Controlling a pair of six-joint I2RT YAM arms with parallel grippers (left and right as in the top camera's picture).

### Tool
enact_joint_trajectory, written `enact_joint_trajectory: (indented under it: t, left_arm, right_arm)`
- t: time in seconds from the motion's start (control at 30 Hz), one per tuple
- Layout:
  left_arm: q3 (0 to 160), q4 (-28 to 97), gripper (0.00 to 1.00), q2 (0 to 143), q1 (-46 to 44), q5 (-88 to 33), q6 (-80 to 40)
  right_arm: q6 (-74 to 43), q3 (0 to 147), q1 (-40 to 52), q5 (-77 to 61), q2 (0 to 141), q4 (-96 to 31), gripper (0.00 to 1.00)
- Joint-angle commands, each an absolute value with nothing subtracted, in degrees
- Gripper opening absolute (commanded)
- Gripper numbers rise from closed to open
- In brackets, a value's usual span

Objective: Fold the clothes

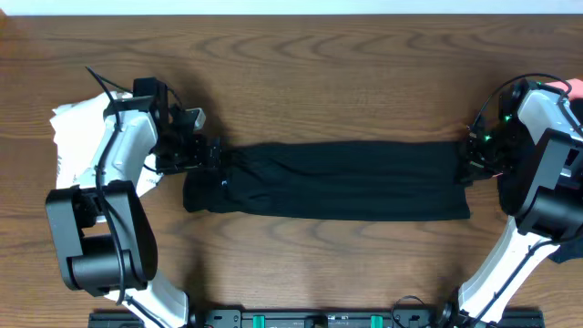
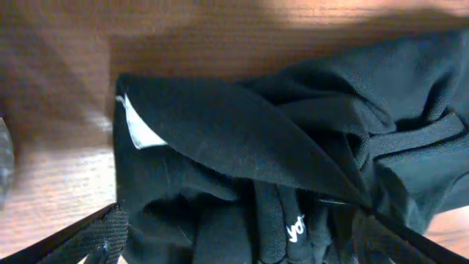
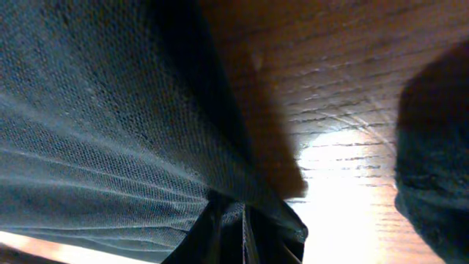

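Wooden table (image 1: 328, 73) carries a black shirt (image 1: 337, 180), folded into a long band across the centre. Both arms reach inward, wrists lowered to the band's ends. Left gripper (image 1: 219, 155): jaws wide, straddling the bunched collar end. Right gripper (image 1: 466, 164): jaws clamped on the hem. White garment (image 1: 73, 128) lies far left.

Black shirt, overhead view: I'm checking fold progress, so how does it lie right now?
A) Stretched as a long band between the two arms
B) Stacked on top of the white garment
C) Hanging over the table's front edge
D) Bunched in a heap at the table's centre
A: the black shirt lies as one long band, with the left pincer at one end and the right pincer at the other; the white garment lies apart at the far left.
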State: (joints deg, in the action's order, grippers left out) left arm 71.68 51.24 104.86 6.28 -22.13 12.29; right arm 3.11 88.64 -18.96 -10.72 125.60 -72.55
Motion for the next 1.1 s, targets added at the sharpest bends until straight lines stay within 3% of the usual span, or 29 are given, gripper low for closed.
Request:
enact_joint_trajectory:
  t: [0.0, 0.6, 0.67, 0.73, 0.8, 1.07]
  left_arm:
    - [71.46, 50.94, 0.98, 105.27, 6.85, -19.84, 14.76]
    - [71.46, 50.17, 1.0, 114.61, 6.79, -19.79, 13.45]
    - [71.48, 51.09, 0.91, 114.65, 6.79, -21.96, 13.45]
    - [71.48, 52.53, 0.68, 114.48, 6.79, -25.15, 13.45]
    - [71.48, 53.78, 0.57, 114.43, 6.79, -28.88, 13.47]
    - [71.48, 55.51, 0.51, 114.43, 6.85, -34.76, 13.47]
  right_arm:
    - [2.17, 88.16, -19.44, -9.28, 124.79, -71.55, 0.11]
    - [2.17, 88.16, -19.44, -9.47, 124.79, -71.55, 0.11]
    - [2.17, 88.16, -19.44, -9.47, 124.79, -71.55, 0.11]
    - [2.17, 88.16, -19.44, -9.47, 124.79, -71.57, 0.11]
    - [2.17, 88.16, -19.44, -9.47, 124.79, -71.55, 0.11]
    - [2.17, 88.16, -19.44, -9.45, 124.79, -71.57, 0.11]
